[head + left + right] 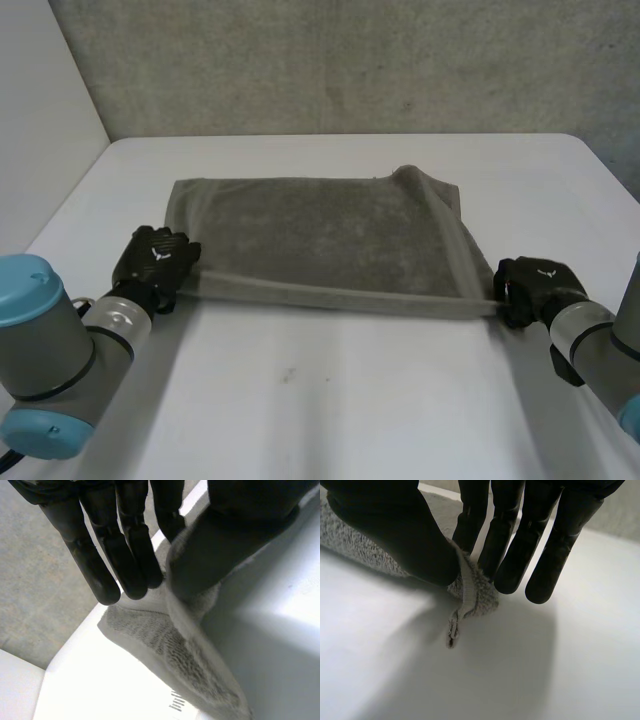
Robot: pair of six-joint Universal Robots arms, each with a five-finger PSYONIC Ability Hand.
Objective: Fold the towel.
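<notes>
**A:** What are the fingers on the left doing?

**B:** The black left hand (155, 258) sits at the lower left of the head view. Its fingers (130, 555) are straight and close together. The thumb presses the near left corner of the grey terry-cloth towel (320, 235) against them, so it is a pinch.

**A:** And on the right?

**B:** The black right hand (530, 285) is at the right edge of the frame, on the towel's near right corner. Its fingers (510, 540) are almost straight and slightly spread. The thumb clamps the cloth against them, and a small tip of hem hangs just below the pinch.

**A:** Where does the towel lie?

**B:** It is in the middle of the frame, spread on the white bench (330, 400). Its near edge is drawn in a straight line from one hand to the other. The hem along its right side is turned up, with a bump at the far right corner.

**A:** What about the room?

**B:** A rough grey wall (350, 60) runs across the top of the frame behind the bench. A plain white panel (40, 100) stands at the upper left.
</notes>
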